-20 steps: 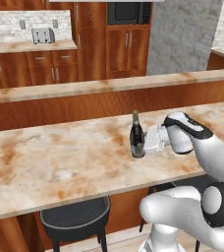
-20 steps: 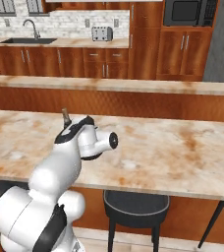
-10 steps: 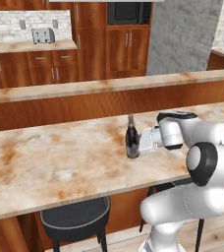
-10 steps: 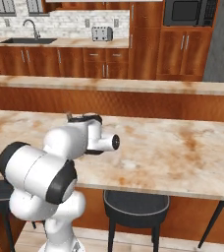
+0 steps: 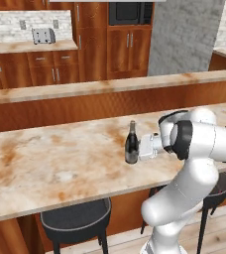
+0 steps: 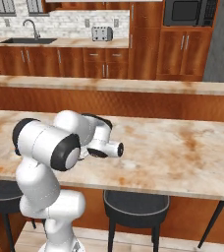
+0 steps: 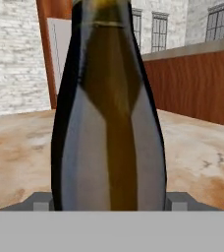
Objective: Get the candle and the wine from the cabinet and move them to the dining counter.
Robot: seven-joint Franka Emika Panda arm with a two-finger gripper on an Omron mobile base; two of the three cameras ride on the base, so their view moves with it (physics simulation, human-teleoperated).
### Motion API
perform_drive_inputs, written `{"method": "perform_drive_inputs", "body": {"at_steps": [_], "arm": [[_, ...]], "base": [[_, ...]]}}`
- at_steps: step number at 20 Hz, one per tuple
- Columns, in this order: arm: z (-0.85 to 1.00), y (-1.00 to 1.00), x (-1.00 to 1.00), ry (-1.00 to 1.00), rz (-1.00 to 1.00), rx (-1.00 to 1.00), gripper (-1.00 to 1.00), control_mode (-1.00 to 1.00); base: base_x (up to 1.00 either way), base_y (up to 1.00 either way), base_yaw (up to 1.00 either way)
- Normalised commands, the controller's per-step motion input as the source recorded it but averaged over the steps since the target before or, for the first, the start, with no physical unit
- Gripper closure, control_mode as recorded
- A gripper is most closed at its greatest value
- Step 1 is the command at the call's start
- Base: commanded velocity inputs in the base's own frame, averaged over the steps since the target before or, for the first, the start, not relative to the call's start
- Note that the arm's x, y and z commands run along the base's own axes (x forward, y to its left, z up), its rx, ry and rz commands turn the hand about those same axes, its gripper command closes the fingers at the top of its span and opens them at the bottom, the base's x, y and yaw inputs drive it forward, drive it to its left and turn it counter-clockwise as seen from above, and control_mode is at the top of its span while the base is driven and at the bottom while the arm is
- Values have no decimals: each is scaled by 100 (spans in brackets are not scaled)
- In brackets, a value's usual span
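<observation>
1. On the far left of the left base view, a toaster (image 5: 43, 35) sits on the back counter, well apart from the work.
2. Nearer the middle, the dining counter (image 5: 50, 163) carries the wine (image 5: 131, 144), which stands upright on its base about midway between the counter's front and back edges, probably set there for an easy reach from the base.
3. Just right of the bottle, the gripper (image 5: 141, 148) meets it from the side at body height, the hand held level; a side approach suits a tall narrow bottle that must stay upright.
4. From the hand view, the wine (image 7: 109, 108) sits squarely between the two fingertips (image 7: 41, 202), with the jaws standing wide on either side of the glass. Whether the pads press the bottle or stand just off it I cannot tell.
5. Judging by the bottle resting on the counter, the wine half of the task looks delivered; the candle remains to be brought.
</observation>
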Motion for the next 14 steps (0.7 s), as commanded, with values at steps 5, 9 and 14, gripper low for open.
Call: {"method": "perform_drive_inputs", "body": {"at_steps": [5,9,14], "arm": [[-28,0,25,0,2,0,100,-100],[-31,1,26,0,2,0,100,-100],[-46,14,-1,0,0,-2,100,-100]], "base": [[0,0,0],[0,0,0],[0,0,0]]}}
